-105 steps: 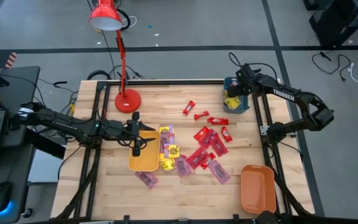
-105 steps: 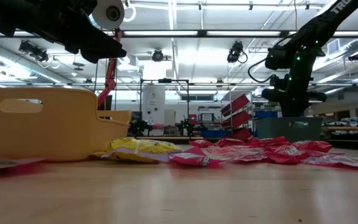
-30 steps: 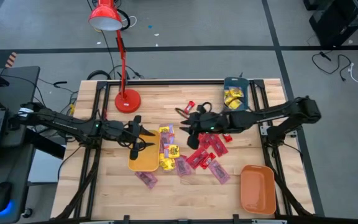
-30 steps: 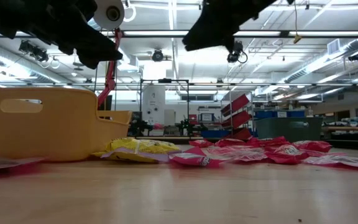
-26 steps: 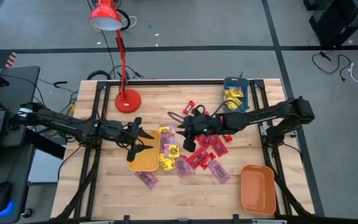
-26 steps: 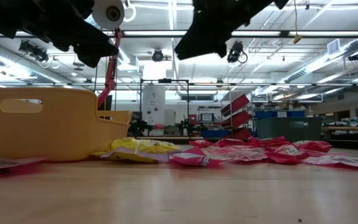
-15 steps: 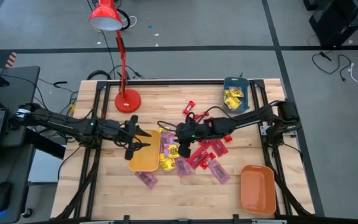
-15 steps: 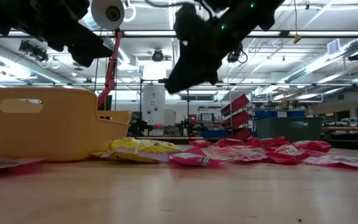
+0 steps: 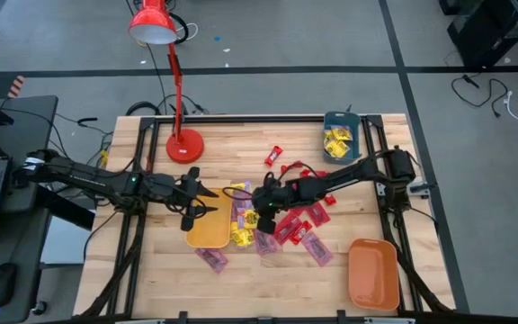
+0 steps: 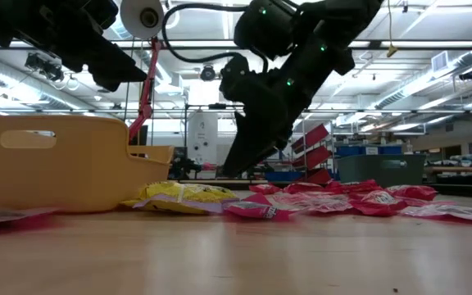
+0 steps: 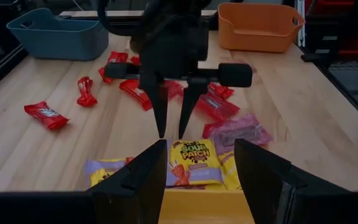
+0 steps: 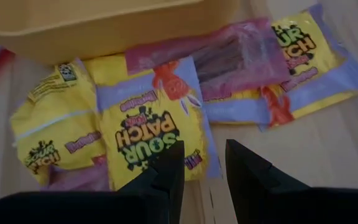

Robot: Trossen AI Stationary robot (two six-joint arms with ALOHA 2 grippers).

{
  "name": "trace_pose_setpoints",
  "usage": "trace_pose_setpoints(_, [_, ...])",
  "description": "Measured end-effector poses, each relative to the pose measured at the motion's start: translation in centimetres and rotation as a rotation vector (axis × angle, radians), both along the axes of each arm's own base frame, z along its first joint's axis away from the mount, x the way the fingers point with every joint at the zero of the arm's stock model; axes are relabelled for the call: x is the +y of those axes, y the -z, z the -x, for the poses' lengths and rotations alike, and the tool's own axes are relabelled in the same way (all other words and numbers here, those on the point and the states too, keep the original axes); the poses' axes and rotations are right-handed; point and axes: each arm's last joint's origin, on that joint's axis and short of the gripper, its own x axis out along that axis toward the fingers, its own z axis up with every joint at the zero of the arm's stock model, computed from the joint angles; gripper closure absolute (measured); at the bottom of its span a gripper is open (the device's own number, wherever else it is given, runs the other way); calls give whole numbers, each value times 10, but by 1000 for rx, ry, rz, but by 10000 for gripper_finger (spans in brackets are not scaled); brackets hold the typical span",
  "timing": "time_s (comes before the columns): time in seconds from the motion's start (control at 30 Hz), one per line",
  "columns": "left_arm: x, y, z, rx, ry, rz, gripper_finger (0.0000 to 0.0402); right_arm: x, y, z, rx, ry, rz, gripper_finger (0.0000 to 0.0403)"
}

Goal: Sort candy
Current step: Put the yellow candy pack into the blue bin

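Nearest the front edge, an orange tray [image 9: 372, 274] is parked at about 5 o'clock. A lone pinkish-purple packet [image 9: 210, 259] is lying around 7 o'clock.

Further in, a yellow tray [image 9: 207, 236] is sat at roughly 8 o'clock. The left gripper [image 9: 203, 202] is hung over its far rim with the fingers part open and nothing held.

Most of the candy [image 9: 288, 221] is heaped mid-table, just off the yellow tray's 3 o'clock side: yellow packets closest to it, red and purple ones further right. The right gripper [image 11: 171, 127] is pointed down at a slant just above a yellow Sour Patch packet [image 12: 151, 134]. Its fingers are set a narrow gap apart, with nothing gripped. Can't be told whether the tips are touching the wrapper.

A few loose red sweets [image 9: 274, 156] are scattered toward 12 o'clock.

At the back, a teal tray [image 9: 328, 120] with yellow packets inside is found at 1 o'clock, and a red lamp [image 9: 184, 144] at 10 o'clock.
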Motion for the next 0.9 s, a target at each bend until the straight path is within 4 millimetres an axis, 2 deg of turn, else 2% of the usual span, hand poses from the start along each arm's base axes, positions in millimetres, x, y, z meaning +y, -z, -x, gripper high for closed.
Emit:
trace_pose_setpoints(0.3, [0,0,0,0,-1,-1,211,-2,0,0,1,18,53,299])
trace_pose_setpoints(0.47, [0,0,0,0,-3,-1,211,2,13,1,39,7,57,295])
trace_pose_setpoints(0.9, [1,0,0,0,-16,-6,211,3,26,-1,58,20,47,236])
